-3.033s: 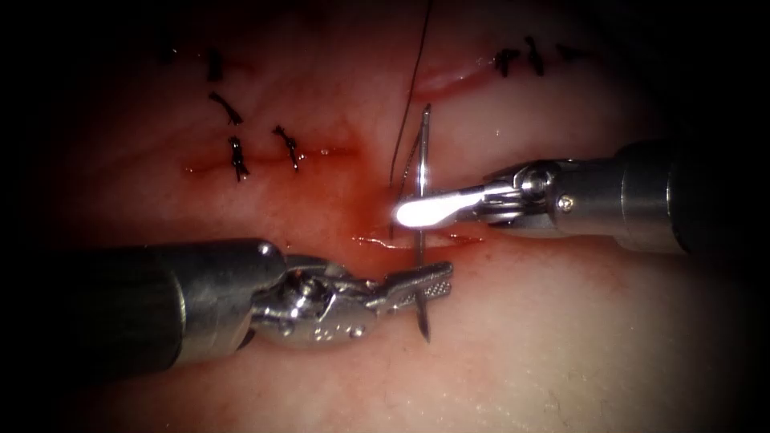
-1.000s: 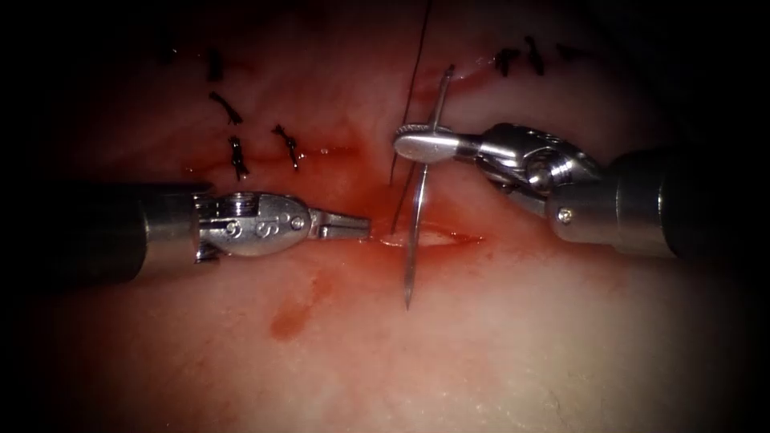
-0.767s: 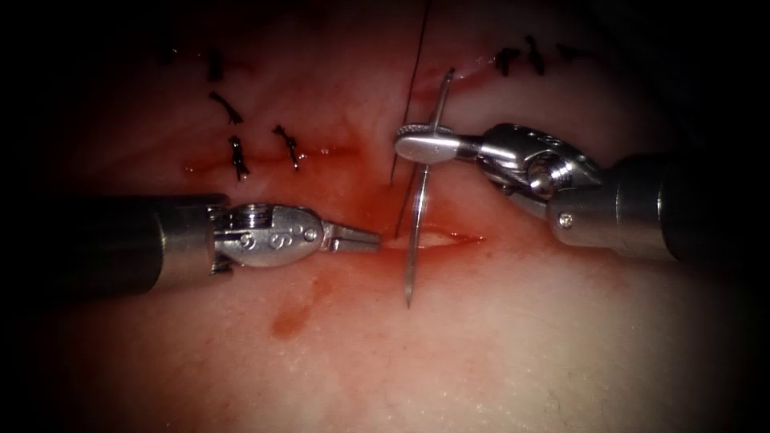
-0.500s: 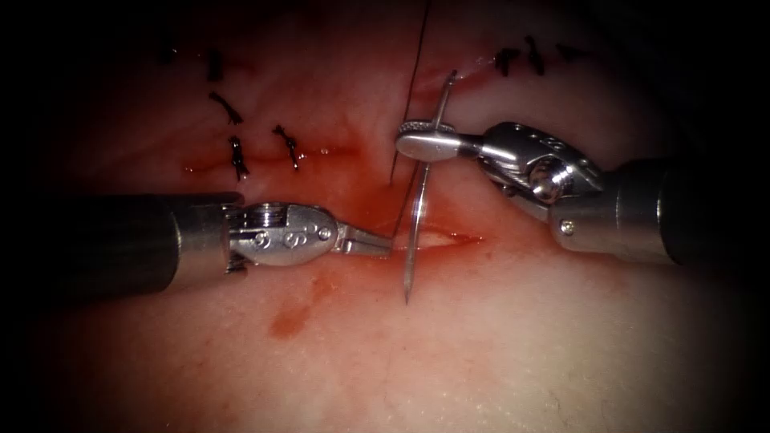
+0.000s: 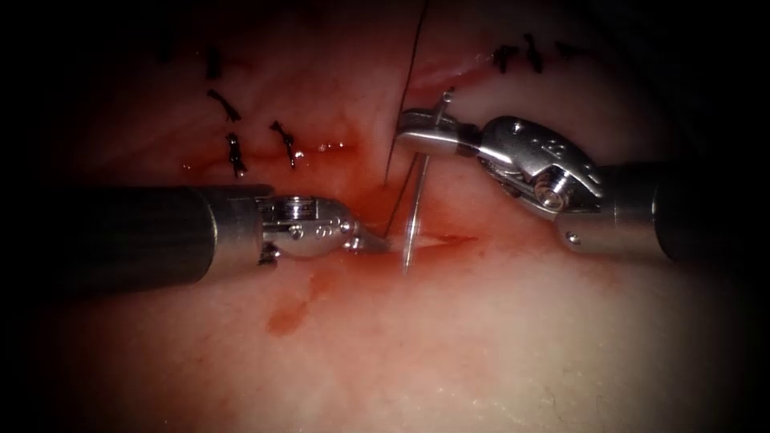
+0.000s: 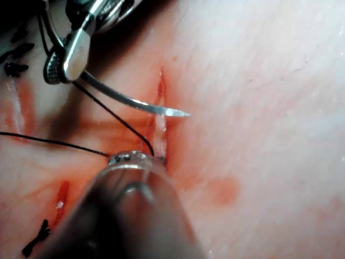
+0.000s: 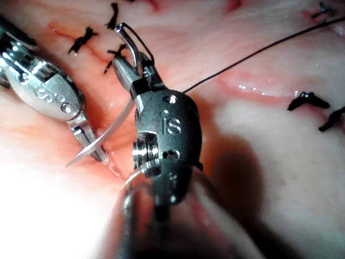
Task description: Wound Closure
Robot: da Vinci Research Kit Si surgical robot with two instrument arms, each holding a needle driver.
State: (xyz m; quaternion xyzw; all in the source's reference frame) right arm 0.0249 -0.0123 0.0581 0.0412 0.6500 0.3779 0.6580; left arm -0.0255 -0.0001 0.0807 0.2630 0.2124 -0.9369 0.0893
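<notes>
Your right tool [image 5: 419, 132] has its fingers clamped on the needle [image 5: 413, 216] near its thread end, tip free above the cut [image 5: 429, 240]. Left tool [image 5: 370, 243]: fingers together at the cut's left end, holding nothing.

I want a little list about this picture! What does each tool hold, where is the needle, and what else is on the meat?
right tool: shut on the needle, gripping near its thread end
left tool: jaws shut, tip at the left end of the cut; whether it pinches anything cannot be told
needle: free in the air, tip just over the cut, not in the tissue
thread: runs from the needle's back end up and away
stitches: dark knots left of the cut, more at upper right
red fluid: smear below the left tool
</notes>
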